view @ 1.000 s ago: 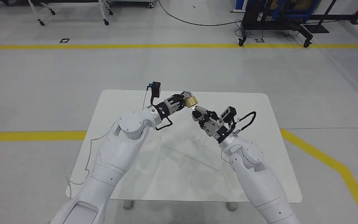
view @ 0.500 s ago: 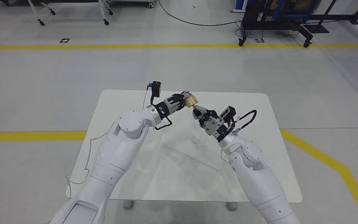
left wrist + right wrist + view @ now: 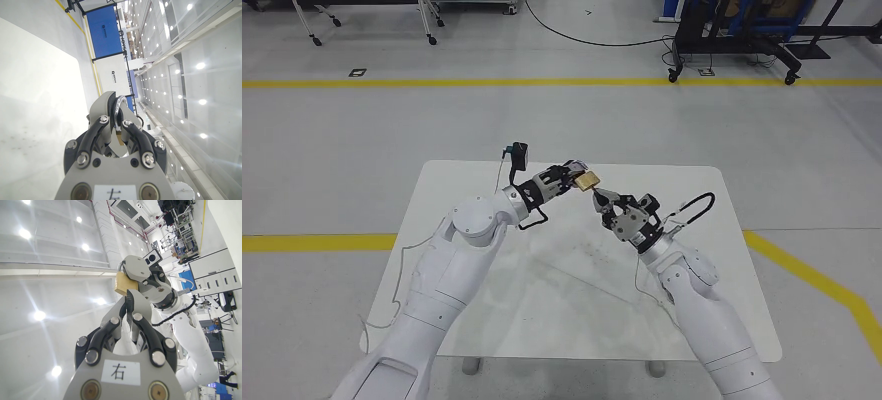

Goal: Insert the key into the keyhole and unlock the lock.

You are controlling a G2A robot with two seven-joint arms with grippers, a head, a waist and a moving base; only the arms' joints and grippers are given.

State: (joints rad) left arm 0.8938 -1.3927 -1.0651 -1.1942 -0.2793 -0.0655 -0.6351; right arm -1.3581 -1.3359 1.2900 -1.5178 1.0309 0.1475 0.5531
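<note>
Nearest you in the right wrist view, the right gripper [image 3: 128,295] has its jaws drawn together into a narrow wedge, the black pads meeting at the tips. Whatever the pads pinch is covered by them, so you cannot make out the key. The tips end against the lower face of the brass padlock [image 3: 123,283], which blocks the contact point. You cannot tell whether anything has entered the keyhole.

Just beyond those tips, the padlock hangs tilted from the left gripper [image 3: 130,270]. One grey finger covers its upper corner and most of the steel shackle [image 3: 119,266]; only a short curve of the shackle shows past the finger.

In the left wrist view, the left gripper [image 3: 118,103] has its jaws closed on the padlock at the shackle end. The shackle's [image 3: 119,106] loop stands between the two pads. The brass body is almost wholly hidden behind the fingers, with only a brown sliver visible deep in the jaw gap.

From above, the left gripper [image 3: 570,179] and right gripper [image 3: 602,200] point tip to tip, with the padlock [image 3: 587,181] between them. At this range the meeting point is too small to resolve. Both grippers are over the far half of the white table [image 3: 472,200].
</note>
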